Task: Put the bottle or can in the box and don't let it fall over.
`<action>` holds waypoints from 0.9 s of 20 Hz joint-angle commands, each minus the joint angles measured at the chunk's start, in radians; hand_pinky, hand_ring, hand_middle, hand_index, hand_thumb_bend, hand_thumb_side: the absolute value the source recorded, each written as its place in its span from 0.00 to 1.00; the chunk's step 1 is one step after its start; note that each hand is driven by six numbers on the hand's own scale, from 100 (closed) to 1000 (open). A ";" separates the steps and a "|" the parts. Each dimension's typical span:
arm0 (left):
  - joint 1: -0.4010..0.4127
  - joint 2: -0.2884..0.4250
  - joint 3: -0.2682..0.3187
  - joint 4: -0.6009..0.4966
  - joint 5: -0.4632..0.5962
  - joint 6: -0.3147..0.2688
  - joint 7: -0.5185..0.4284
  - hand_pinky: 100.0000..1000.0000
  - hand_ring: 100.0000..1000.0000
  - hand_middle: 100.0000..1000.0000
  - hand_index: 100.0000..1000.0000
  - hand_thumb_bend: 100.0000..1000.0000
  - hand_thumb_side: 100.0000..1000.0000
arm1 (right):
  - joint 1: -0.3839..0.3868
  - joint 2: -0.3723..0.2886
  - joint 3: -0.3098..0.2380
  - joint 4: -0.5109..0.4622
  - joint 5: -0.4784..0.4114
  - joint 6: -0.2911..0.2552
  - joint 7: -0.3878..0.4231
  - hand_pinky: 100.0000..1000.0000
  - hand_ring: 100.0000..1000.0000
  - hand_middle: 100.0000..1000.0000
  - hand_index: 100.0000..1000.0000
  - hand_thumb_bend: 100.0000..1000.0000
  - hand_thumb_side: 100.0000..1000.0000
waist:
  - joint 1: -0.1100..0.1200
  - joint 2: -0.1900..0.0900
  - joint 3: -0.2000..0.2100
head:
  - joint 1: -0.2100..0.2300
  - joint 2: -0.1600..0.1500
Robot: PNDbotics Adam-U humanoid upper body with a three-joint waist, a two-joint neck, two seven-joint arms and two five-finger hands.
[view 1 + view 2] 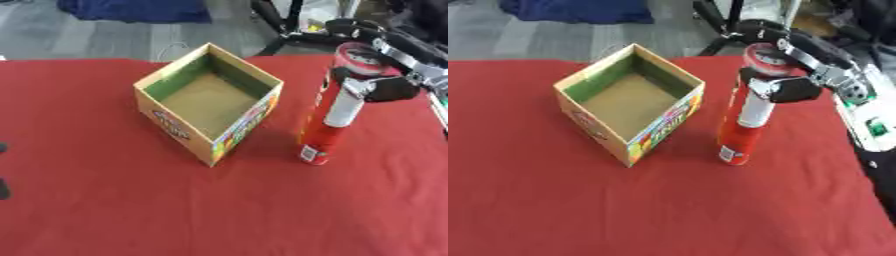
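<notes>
The right hand [378,86] has its fingers open round the upright red can [331,130], at the cardboard box's [179,131] three o'clock; close them, lift straight, keep it vertical.

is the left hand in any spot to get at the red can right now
Probably not easily. The left hand barely shows at the view's left edge, and the open box stands between it and the red can, which the right hand already has its open fingers around.

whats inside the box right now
Nothing shows inside the box: only its bare brown floor and green inner walls. The near walls hide a strip of floor. The can stands outside, with the right robot hand open around it.
</notes>
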 commanded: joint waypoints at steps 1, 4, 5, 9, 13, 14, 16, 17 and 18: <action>-0.009 0.011 0.003 -0.021 -0.005 -0.002 -0.004 0.45 0.82 0.84 0.85 0.00 0.62 | -0.005 -0.016 0.001 0.015 -0.004 -0.021 0.014 0.91 0.94 0.95 1.00 0.00 0.57 | 0.003 -0.007 0.001 | -0.003 -0.007; -0.010 0.011 0.002 -0.021 -0.005 -0.001 -0.005 0.45 0.82 0.84 0.85 0.00 0.62 | -0.005 -0.013 0.002 0.007 -0.027 -0.031 0.034 0.83 0.88 0.92 0.99 0.00 0.60 | 0.003 -0.006 0.000 | -0.003 -0.004; -0.009 0.011 0.002 -0.021 -0.006 -0.001 -0.006 0.45 0.82 0.84 0.85 0.00 0.62 | -0.005 -0.014 0.001 0.005 -0.030 -0.032 0.039 0.79 0.85 0.91 0.98 0.00 0.61 | 0.003 -0.006 -0.001 | -0.003 -0.003; -0.008 0.011 0.003 -0.021 -0.007 0.000 -0.006 0.45 0.82 0.84 0.85 0.00 0.62 | 0.001 -0.012 -0.003 -0.005 -0.021 -0.043 0.043 0.68 0.79 0.87 0.94 0.00 0.66 | 0.002 -0.006 -0.001 | -0.002 0.000; -0.008 0.011 0.003 -0.021 -0.006 0.003 -0.007 0.45 0.82 0.84 0.84 0.00 0.62 | 0.005 -0.005 0.004 -0.011 -0.017 -0.063 0.054 0.60 0.78 0.86 0.93 0.00 0.66 | 0.001 -0.006 0.000 | -0.001 0.003; -0.008 0.010 0.004 -0.021 -0.006 0.003 -0.007 0.45 0.82 0.83 0.84 0.00 0.62 | 0.006 -0.004 0.005 -0.012 -0.019 -0.066 0.059 0.58 0.77 0.86 0.93 0.00 0.65 | 0.001 -0.006 0.000 | -0.001 0.003; -0.008 0.010 0.004 -0.021 -0.006 0.004 -0.007 0.46 0.82 0.83 0.84 0.00 0.62 | 0.007 -0.002 0.005 -0.012 -0.020 -0.069 0.066 0.56 0.77 0.86 0.93 0.00 0.63 | 0.001 -0.005 0.000 | -0.001 0.004; -0.008 0.010 0.005 -0.021 -0.006 0.004 -0.007 0.46 0.82 0.83 0.84 0.00 0.62 | 0.007 -0.001 0.005 -0.012 -0.020 -0.069 0.067 0.55 0.77 0.87 0.92 0.00 0.62 | 0.000 -0.005 0.000 | -0.001 0.004; -0.008 0.010 0.005 -0.021 -0.006 0.005 -0.007 0.46 0.82 0.83 0.84 0.00 0.62 | 0.008 0.000 0.005 -0.012 -0.018 -0.070 0.068 0.55 0.77 0.87 0.93 0.00 0.61 | 0.000 -0.005 0.000 | -0.001 0.004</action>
